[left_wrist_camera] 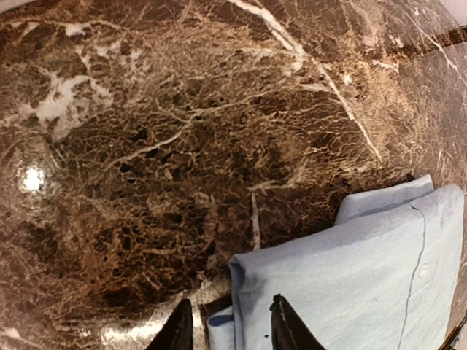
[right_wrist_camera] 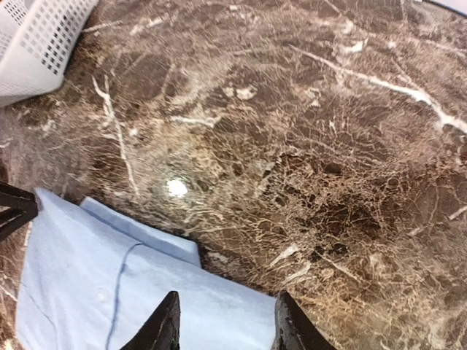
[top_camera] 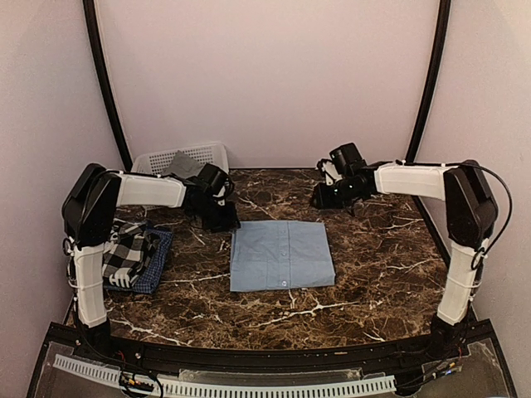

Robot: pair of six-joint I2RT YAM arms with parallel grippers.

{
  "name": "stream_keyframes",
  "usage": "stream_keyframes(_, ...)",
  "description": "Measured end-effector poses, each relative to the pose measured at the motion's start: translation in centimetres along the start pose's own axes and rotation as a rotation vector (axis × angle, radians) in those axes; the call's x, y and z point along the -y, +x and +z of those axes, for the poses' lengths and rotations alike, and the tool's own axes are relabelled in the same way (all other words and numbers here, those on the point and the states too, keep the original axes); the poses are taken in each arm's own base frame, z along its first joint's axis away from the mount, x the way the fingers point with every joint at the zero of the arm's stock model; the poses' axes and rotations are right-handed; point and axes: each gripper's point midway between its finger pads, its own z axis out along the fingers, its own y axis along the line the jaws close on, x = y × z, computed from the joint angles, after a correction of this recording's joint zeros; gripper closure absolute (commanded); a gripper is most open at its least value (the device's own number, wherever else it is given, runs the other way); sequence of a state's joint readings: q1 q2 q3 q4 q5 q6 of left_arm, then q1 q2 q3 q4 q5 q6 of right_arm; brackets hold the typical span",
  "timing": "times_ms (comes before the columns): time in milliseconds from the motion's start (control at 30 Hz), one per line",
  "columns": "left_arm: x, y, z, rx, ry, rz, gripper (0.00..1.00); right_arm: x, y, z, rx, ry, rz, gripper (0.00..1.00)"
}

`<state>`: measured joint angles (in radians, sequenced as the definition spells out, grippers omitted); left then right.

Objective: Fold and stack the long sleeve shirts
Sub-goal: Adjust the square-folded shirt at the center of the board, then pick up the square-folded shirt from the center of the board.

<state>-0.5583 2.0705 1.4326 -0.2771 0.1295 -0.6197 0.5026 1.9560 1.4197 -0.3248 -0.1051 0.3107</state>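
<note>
A light blue shirt (top_camera: 280, 255) lies folded into a flat rectangle in the middle of the table. My left gripper (top_camera: 221, 219) is open above its far left corner; the left wrist view shows the fingers astride that corner (left_wrist_camera: 232, 324), with the shirt (left_wrist_camera: 365, 277) spreading right. My right gripper (top_camera: 322, 199) is open above the far right corner; the right wrist view shows its gripper (right_wrist_camera: 226, 324) over the shirt's edge (right_wrist_camera: 109, 292). A black-and-white checked shirt (top_camera: 126, 250) lies on a dark blue checked one (top_camera: 156, 264) at the left. A grey one (top_camera: 182, 167) sits in the basket.
A white lattice basket (top_camera: 206, 154) lies at the back left, also in the right wrist view (right_wrist_camera: 36, 40). The dark marble table (top_camera: 373, 265) ends at a black front rail. Pale walls enclose the back and sides.
</note>
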Motion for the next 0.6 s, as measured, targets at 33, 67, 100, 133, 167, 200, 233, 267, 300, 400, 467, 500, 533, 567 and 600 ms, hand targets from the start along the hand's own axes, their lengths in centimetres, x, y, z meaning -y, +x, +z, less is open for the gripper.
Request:
stream_keyframes(33, 0.1, -0.1, -0.5, 0.004, 0.001, 0.000, 0.60, -0.5, -0.5, -1.0, 0.021, -0.007, -0.009, 0.56)
stream_keyframes(67, 0.3, -0.3, -1.1, 0.012, 0.005, 0.002, 0.58, -1.1, -0.8, -2.0, 0.039, -0.015, -0.019, 0.56)
stream_keyframes(100, 0.5, -0.4, -1.7, 0.021, 0.011, 0.003, 0.56, -2.0, -1.0, -3.1, 0.057, -0.026, -0.031, 0.55)
stream_keyframes(133, 0.7, -0.5, -2.5, 0.030, 0.018, 0.004, 0.55, -2.6, -1.0, -3.7, 0.066, -0.034, -0.041, 0.54)
stream_keyframes(167, 0.8, -0.4, -3.1, 0.035, 0.026, 0.005, 0.54, -3.3, -0.6, -4.3, 0.070, -0.043, -0.054, 0.54)
stream_keyframes(200, 1.0, -0.3, -4.0, 0.042, 0.041, 0.006, 0.53, -4.0, -0.1, -4.7, 0.069, -0.053, -0.065, 0.54)
stream_keyframes(233, 1.2, -0.1, -4.6, 0.044, 0.051, 0.005, 0.52, -4.7, 0.6, -4.9, 0.060, -0.061, -0.077, 0.54)
stream_keyframes(267, 1.3, 0.2, -5.3, 0.042, 0.067, 0.005, 0.50, -5.4, 1.6, -4.9, 0.045, -0.070, -0.087, 0.55)
stream_keyframes(300, 1.4, 0.6, -5.8, 0.036, 0.083, 0.002, 0.50, -5.9, 2.4, -4.8, 0.031, -0.076, -0.094, 0.55)
stream_keyframes(400, 1.4, 2.5, -6.4, -0.003, 0.124, -0.009, 0.46, -7.6, 5.9, -4.1, -0.040, -0.090, -0.122, 0.55)
stream_keyframes(467, 1.2, 3.8, -6.2, -0.041, 0.145, -0.017, 0.46, -8.6, 7.9, -3.9, -0.085, -0.088, -0.137, 0.55)
stream_keyframes(500, 0.9, 4.8, -6.0, -0.070, 0.153, -0.024, 0.45, -9.1, 8.5, -3.9, -0.093, -0.093, -0.147, 0.55)
stream_keyframes(533, 0.7, 5.8, -5.7, -0.098, 0.160, -0.030, 0.45, -9.6, 9.1, -3.8, -0.103, -0.098, -0.154, 0.55)
stream_keyframes(567, 0.4, 6.8, -5.4, -0.125, 0.163, -0.036, 0.45, -9.9, 9.8, -3.8, -0.113, -0.099, -0.156, 0.55)
stream_keyframes(600, 0.1, 7.6, -5.2, -0.149, 0.164, -0.042, 0.45, -9.8, 10.4, -3.8, -0.124, -0.096, -0.153, 0.55)
